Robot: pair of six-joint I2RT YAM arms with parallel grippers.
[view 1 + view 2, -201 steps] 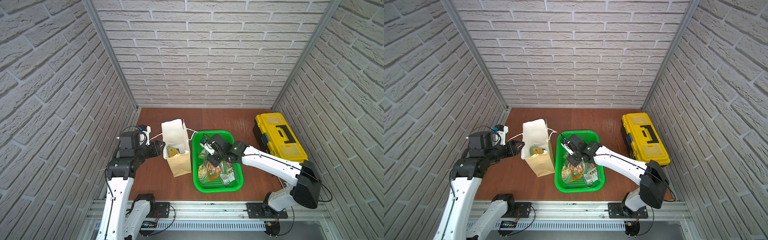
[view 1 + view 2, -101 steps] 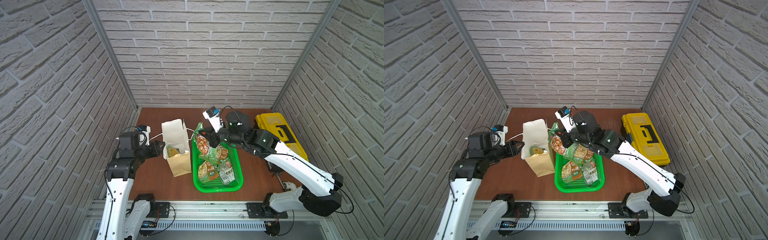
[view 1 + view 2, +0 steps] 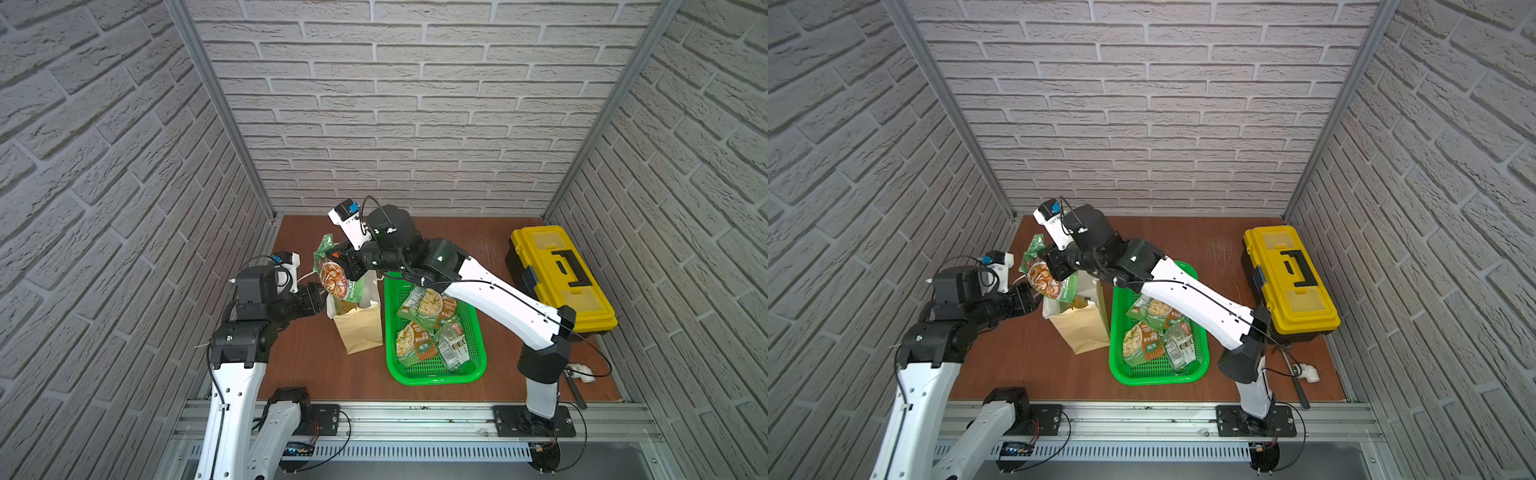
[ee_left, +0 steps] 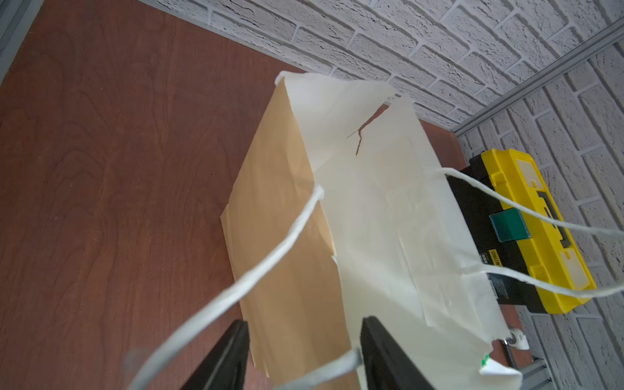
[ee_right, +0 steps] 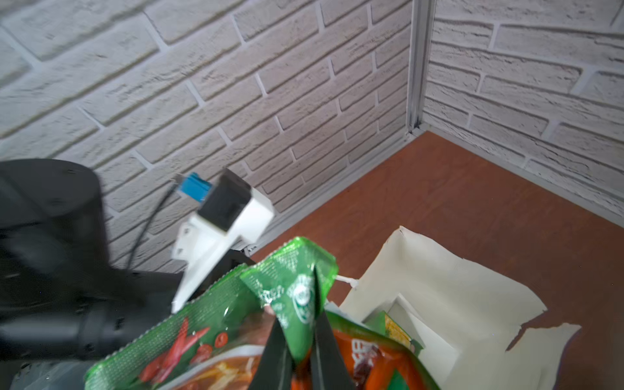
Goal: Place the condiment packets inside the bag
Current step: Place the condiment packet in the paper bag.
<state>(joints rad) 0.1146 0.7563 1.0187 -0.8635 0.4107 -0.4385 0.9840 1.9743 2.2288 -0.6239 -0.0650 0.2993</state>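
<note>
My right gripper (image 3: 338,259) (image 5: 299,337) is shut on the green top corner of one of the condiment packets (image 3: 332,278) (image 3: 1044,280) (image 5: 293,297), which hangs just above the open mouth of the bag (image 3: 361,328) (image 3: 1084,332) (image 5: 439,290). Another packet (image 5: 395,331) lies inside the bag. More packets (image 3: 428,305) (image 3: 1142,343) rest in the green basket (image 3: 436,372). At the bag's left side, my left gripper (image 3: 318,297) (image 4: 304,358) stands open, its fingers either side of the bag's tan wall (image 4: 287,236), with a white cord handle (image 4: 287,243) across it.
The green basket (image 3: 1158,378) stands right beside the bag. A yellow toolbox (image 3: 561,278) (image 4: 540,229) sits at the table's right side. A small white fitting (image 3: 1308,372) lies near the right front corner. Brick walls close in three sides.
My right arm lifted a packet out of the basket and carried it left and up over the bag's mouth. The left arm and the bag have not moved.
</note>
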